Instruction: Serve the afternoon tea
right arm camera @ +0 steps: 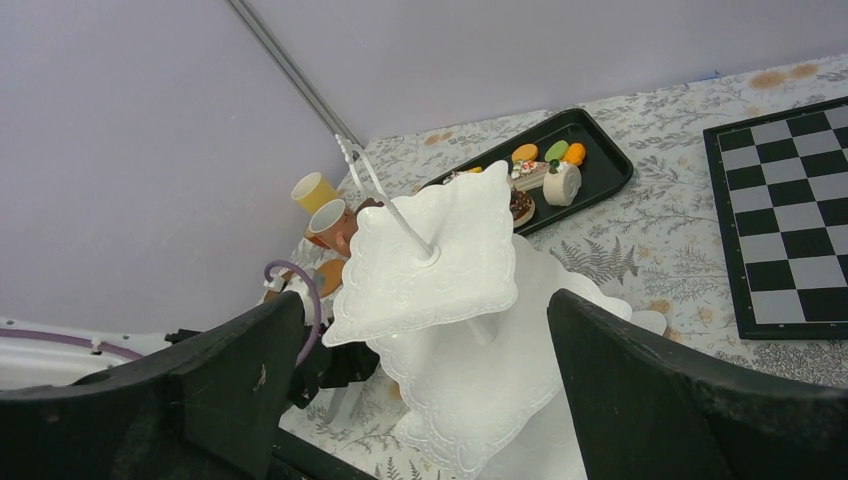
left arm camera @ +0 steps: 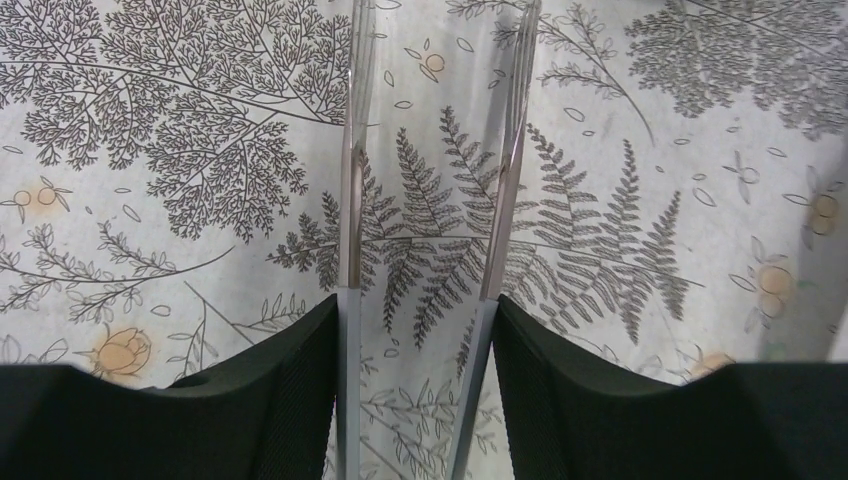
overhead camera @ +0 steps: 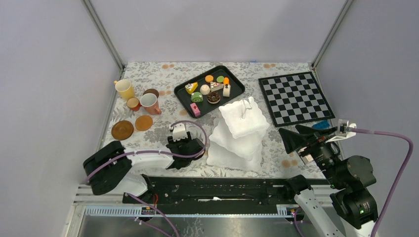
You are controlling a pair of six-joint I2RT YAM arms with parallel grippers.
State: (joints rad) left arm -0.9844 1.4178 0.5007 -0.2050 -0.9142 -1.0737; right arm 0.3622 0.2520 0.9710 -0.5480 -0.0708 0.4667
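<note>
Silver tongs (left arm camera: 351, 200): two polished arms are running lengthwise up the left wrist view, over a fern-printed tablecloth (left arm camera: 150, 150). The left gripper (left arm camera: 415, 310) is standing partly closed around them. One black finger (left arm camera: 290, 390) is pressing against the outer face of each arm, so the tool is gripping the tongs and nothing else. In the top view this gripper (overhead camera: 185, 147) is pointing down at the cloth just left of the stand's lowest tier, and it is hiding the tongs beneath it.

White stand (overhead camera: 242, 121): three wavy-edged tiers with a wire loop at the top, standing upright in the middle of the table. It is sitting just on the near side of the black tray (overhead camera: 235, 85) and to the left of the chessboard (overhead camera: 295, 98).

Toy cakes and macarons (overhead camera: 196, 97): all are lying inside the black tray. They are showing as a yellow slice, a green roll, a pink piece, a chocolate round, orange and green macarons and a white roll.

Yellow cup (overhead camera: 124, 89): standing at the far left of the table, with three smaller cups (overhead camera: 149, 103) clustering just beside it.

Brown saucers (overhead camera: 122, 130): two are lying flat side by side on the cloth, on the near side of the cups.

Right gripper (overhead camera: 287, 136): hovering above the table to the right of the stand. In its own wrist view the gripper (right arm camera: 415, 310) is spreading its fingers wide apart and holding nothing, with the stand (right arm camera: 420, 270) filling the gap between them.
</note>
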